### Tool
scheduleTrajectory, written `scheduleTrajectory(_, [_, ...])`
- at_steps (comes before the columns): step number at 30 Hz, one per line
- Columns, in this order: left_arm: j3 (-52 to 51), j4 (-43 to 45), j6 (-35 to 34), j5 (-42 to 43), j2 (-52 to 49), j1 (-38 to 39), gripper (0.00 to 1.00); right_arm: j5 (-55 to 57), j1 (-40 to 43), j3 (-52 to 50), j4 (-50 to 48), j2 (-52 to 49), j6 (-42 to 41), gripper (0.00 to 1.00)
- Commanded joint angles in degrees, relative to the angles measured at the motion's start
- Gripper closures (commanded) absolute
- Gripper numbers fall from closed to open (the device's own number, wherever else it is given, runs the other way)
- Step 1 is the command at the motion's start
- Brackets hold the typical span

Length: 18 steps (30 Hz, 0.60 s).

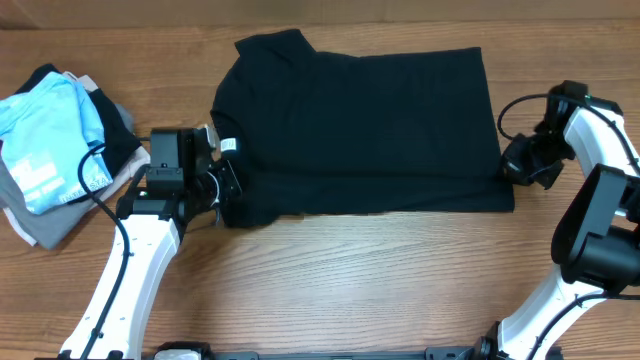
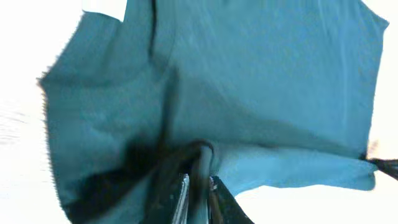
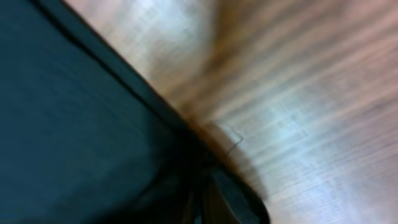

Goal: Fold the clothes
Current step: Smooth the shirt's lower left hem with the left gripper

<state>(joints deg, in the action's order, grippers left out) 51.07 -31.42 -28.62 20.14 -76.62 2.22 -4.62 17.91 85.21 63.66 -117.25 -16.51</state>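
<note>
**Item:** black T-shirt (image 1: 360,130). It lies flat across the middle of the tabletop (image 1: 380,280) as a wide rectangle. A white label (image 1: 227,145) sits at its left edge, and a sleeve pokes out at the top left.

**Left hand** (image 1: 228,190): at the shirt's lower left corner. Its fingers (image 2: 182,200) are pressed close with a ridge of fabric pinched between them, so it is grasping the T-shirt.

**Right hand** (image 1: 518,165): clenched at the shirt's right edge. Its own view is too blurred for you to tell whether any cloth is caught.

**Step in hand, as judged:** a fold taken from the two ends.
- Check that each pinch has every layer.
- Lift both ends level.
- Carry them together so the thin cloth lands without creases.

**Surface:** smooth wood-grain tabletop. Nothing of the room beyond it shows.

**Also present:** a pile of other clothes (image 1: 50,140) in light blue, grey and beige, at the far left beside the left arm. Steer clear of it.
</note>
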Motion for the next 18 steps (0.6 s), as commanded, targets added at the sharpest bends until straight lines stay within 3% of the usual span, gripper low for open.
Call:
scheduleTrajectory(1, [-0.02, 1.75, -1.88, -7.08, 0.63, -0.28, 0.83, -2.14, 0.09, 1.49, -2.75, 2.38, 0.48, 0.96])
scheduleTrajectory(5, [-0.02, 3.67, -1.90, -9.09, -1.64, -0.31, 0.80, -4.24, 0.09, 1.51, -5.66, 2.40, 1.90, 0.96])
scheduleTrajectory(8, [-0.02, 3.61, -1.84, -4.68, -3.50, -0.31, 0.81, -4.68, 0.09, 1.51, -5.92, 2.38, 1.95, 0.96])
scheduleTrajectory(9, [-0.02, 3.54, -1.84, -3.34, -3.85, -0.28, 0.75, -4.68, 0.09, 1.51, -5.90, 2.38, 1.95, 0.96])
scheduleTrajectory(10, [-0.02, 2.84, -1.84, -2.01, -4.79, -0.26, 0.60, -4.68, 0.09, 1.51, -5.68, 2.38, 1.95, 0.96])
scheduleTrajectory(13, [-0.02, 1.62, -1.84, -2.01, -6.73, -0.26, 0.69, -4.68, 0.09, 1.49, -5.20, 2.38, 1.95, 0.96])
scheduleTrajectory(15, [-0.02, 1.46, -1.84, -1.42, -8.76, -0.26, 0.57, -4.68, 0.09, 1.49, -4.94, 2.38, 1.95, 0.96])
scheduleTrajectory(18, [-0.02, 2.67, -1.84, -2.01, -12.41, -0.28, 0.57, -4.68, 0.09, 1.49, -4.57, 2.38, 1.95, 0.96])
